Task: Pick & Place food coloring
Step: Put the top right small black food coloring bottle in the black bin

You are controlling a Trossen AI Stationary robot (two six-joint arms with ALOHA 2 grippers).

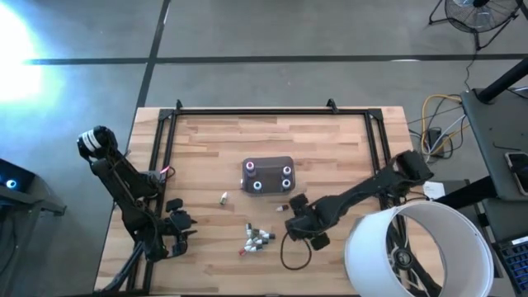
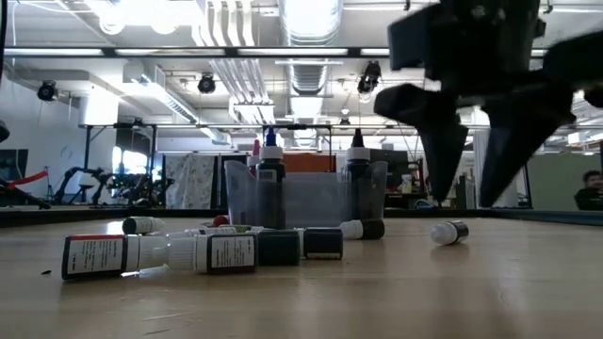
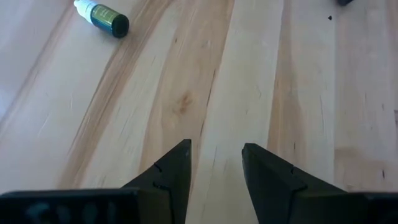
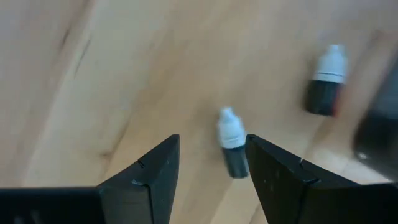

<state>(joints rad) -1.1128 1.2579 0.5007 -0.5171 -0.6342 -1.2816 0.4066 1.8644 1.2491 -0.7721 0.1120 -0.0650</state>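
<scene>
White-labelled bottles (image 2: 160, 254) (text unreadable), wooden table (image 1: 330, 148)

The worktop (image 1: 330, 140) is made of pale wooden planks framed by black rails and stands on a grey concrete floor (image 1: 272, 33) crossed by dark seams. A fan (image 1: 477, 13) sits in the far corner, with yellow cables (image 1: 439, 115) coiled near the worktop's edge. A white round bin (image 1: 417, 252) stands beside it. Across the room, ceiling ducts (image 2: 311, 66) and bright strip lights (image 2: 311, 14) run overhead, and a person (image 2: 591, 191) sits at the far side.
</scene>
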